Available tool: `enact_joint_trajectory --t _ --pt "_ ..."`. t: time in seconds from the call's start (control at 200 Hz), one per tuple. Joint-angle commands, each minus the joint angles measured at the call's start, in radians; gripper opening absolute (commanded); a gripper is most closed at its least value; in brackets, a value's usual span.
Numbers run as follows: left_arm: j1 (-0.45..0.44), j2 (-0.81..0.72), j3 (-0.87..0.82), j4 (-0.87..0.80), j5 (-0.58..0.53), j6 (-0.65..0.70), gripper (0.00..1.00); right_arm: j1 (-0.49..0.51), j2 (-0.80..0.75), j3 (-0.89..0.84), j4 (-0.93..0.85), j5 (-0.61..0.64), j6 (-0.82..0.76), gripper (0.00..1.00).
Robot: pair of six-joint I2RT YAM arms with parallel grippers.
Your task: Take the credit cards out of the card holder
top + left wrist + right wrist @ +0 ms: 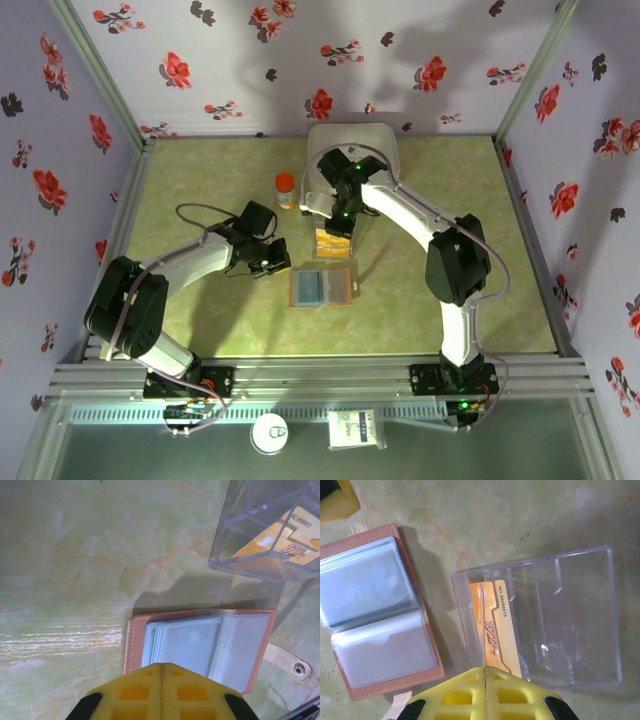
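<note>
On the green marbled table (200,180) everything is placed by the small flat brown folding card holder (322,286), which lies spread open with its clear sleeves up and its long axis running left to right across the top view. Just beyond the holder's far edge sits a clear acrylic tray with divided slots (570,605), and one thin orange-yellow card (496,625) is in a slot on the side nearest the holder. No card shows through the sleeve of either panel, so by my reading the job is done. The left gripper (162,666) hangs at the holder's left edge, yellow fingers pressed together on nothing, with the sleeves straight ahead of its tips. The right gripper (485,671) is likewise closed and empty, but it is over the tray — a step farther from the holder. The left arm is therefore the nearer one, and its fingers would have to part first.
</note>
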Motion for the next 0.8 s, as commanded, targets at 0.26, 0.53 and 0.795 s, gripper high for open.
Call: enact_joint_trajectory --t 0.26,0.53,0.795 --pt "0.011 0.033 0.038 -0.008 0.005 0.029 0.0 -0.054 0.086 0.105 -0.055 -0.081 -0.099 0.0" --pt "0.016 0.043 0.053 -0.012 0.007 0.028 0.0 -0.079 0.13 0.124 -0.076 -0.107 -0.137 0.0" --pt "0.017 0.04 0.044 -0.014 0.007 0.027 0.0 -0.091 0.164 0.114 -0.097 -0.124 -0.145 0.0"
